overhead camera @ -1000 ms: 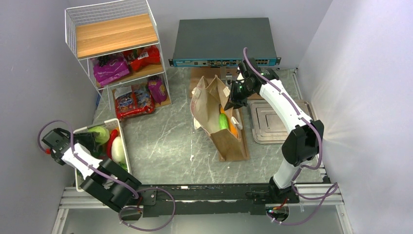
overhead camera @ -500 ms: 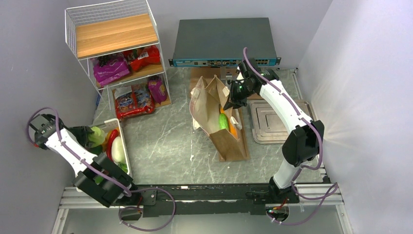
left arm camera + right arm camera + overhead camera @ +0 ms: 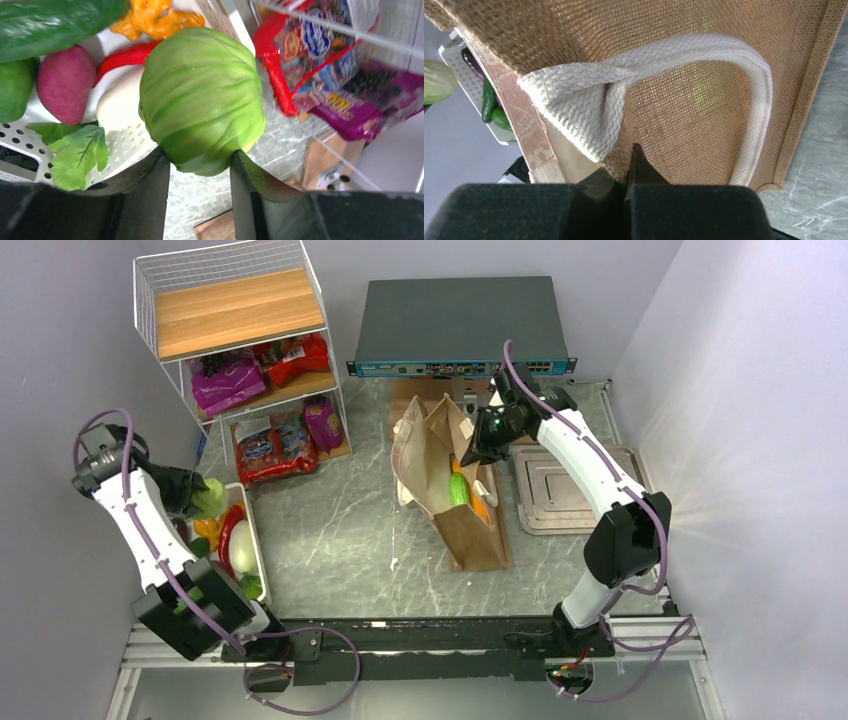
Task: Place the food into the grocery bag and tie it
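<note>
1. Walls close the table on its left, far and right sides. A white wire shelf fills the far left corner. A flat grey box runs along the far wall, and a metal tray lies at the right. The widest bare stretch is between the white basket on the left and the grocery bag in the middle.
2. The bag stands with its mouth open, just left of the tray.
3. The left fingers are partly open and clamp a pale-green cabbage from both sides. It hangs above the basket's far end, close to the left wall and near the shelf's lower rack.
4. The right fingers are closed tight, pinching the bag's woven rim just beneath a cream handle, on the side toward the tray.
5. Counted: one bag with two cream handles, and one cabbage. Inside the bag are one green piece and one orange piece.
6. The shelf holds two purple packets. It also holds what look like three red packets, though they overlap and the count is unsure.
</note>
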Motion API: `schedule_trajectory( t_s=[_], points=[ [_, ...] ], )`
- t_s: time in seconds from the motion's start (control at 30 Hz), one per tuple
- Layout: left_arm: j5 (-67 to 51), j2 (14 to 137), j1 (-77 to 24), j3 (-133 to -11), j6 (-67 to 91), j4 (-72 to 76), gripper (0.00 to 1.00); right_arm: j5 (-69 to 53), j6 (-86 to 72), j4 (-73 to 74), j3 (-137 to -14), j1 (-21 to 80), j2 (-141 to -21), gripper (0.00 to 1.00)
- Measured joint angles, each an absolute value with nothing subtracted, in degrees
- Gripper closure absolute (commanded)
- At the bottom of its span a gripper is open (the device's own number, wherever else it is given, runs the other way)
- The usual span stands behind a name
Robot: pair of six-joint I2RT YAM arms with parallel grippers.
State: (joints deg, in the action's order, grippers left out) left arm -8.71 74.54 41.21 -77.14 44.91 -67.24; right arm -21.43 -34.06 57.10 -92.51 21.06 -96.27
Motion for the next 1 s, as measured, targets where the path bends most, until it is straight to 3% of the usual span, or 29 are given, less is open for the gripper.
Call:
schedule_trajectory(
  t_s=[0.47, 1.0],
  points=[
    [-9.2, 65.0, 25.8, -75.7, 40.5, -69.1, 1.0, -21.1, -34.7, 54.2, -86.8, 18.4, -90.9, 1.0],
    [-13.1, 53.6, 15.6, -72.0, 35.0, -69.2, 1.0, -21.3, -36.5, 52.6, -84.8, 18.4, -89.1, 1.0]
  ],
)
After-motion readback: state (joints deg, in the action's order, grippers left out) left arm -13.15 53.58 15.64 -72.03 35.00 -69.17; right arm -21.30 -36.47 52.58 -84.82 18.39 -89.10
